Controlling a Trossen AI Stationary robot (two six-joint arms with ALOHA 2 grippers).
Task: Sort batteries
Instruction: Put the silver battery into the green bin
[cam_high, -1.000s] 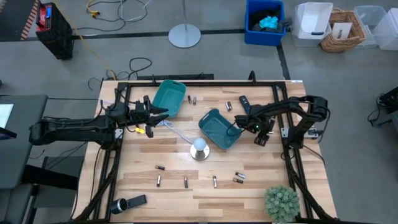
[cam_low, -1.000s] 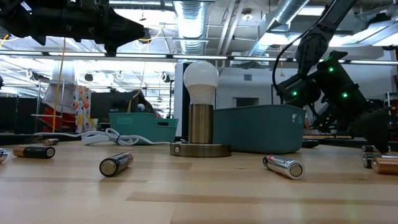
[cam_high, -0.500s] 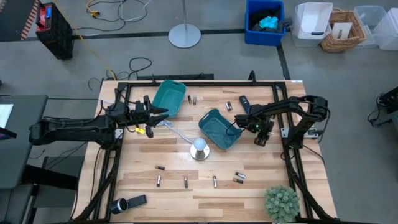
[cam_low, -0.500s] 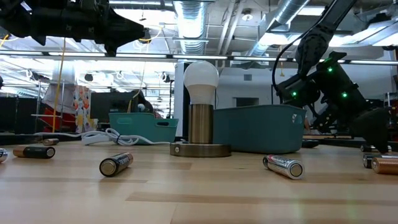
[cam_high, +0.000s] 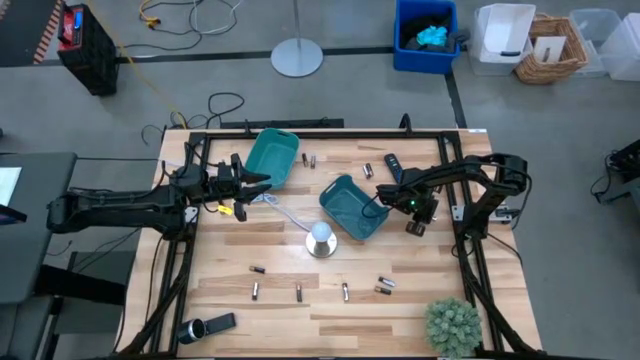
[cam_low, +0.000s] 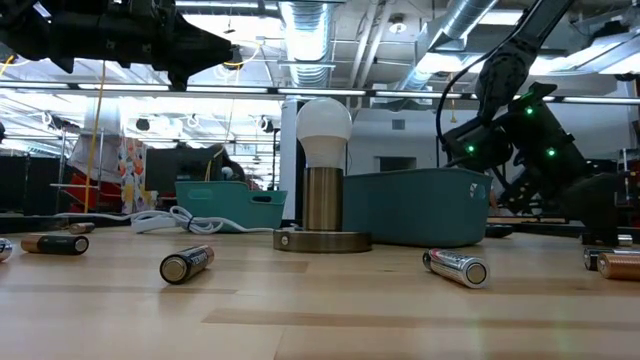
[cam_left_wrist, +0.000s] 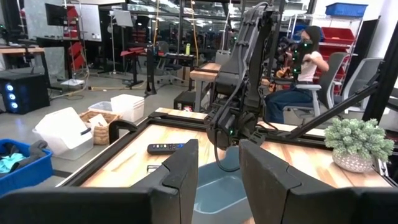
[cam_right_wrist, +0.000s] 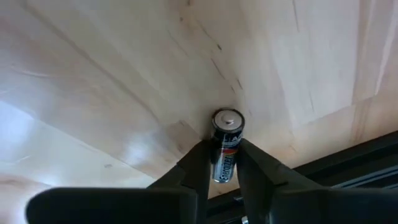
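My right gripper (cam_high: 413, 227) is closing on a dark battery (cam_right_wrist: 225, 146) over the table's right part, just right of the near teal bin (cam_high: 352, 207). My left gripper (cam_high: 258, 183) is open and empty, held high beside the far teal bin (cam_high: 272, 157). Its fingers show apart in the left wrist view (cam_left_wrist: 219, 168). Several batteries lie on their sides along the near part of the table, such as one battery (cam_high: 298, 293) and another (cam_low: 186, 263). Two more batteries (cam_high: 308, 159) lie near the far edge. My right gripper has the battery's body (cam_right_wrist: 224, 163) between its two fingers, on the half away from the silver-capped end (cam_right_wrist: 227, 118). The fingers lie along the battery and point down at the table. The capped end points up toward the wrist camera, away from the wood.
A lamp with a white bulb (cam_high: 320, 238) stands mid-table, with a white cable (cam_high: 285, 212). A black remote (cam_high: 392, 163) lies at the far right. A flashlight and black bar (cam_high: 205, 325) lie at the near left, and a plant (cam_high: 452, 325) stands at the near right. A seated person (cam_left_wrist: 305, 68) is beyond the table.
My right gripper has shifted a little toward the table's left, toward the near teal bin, closing on the battery.
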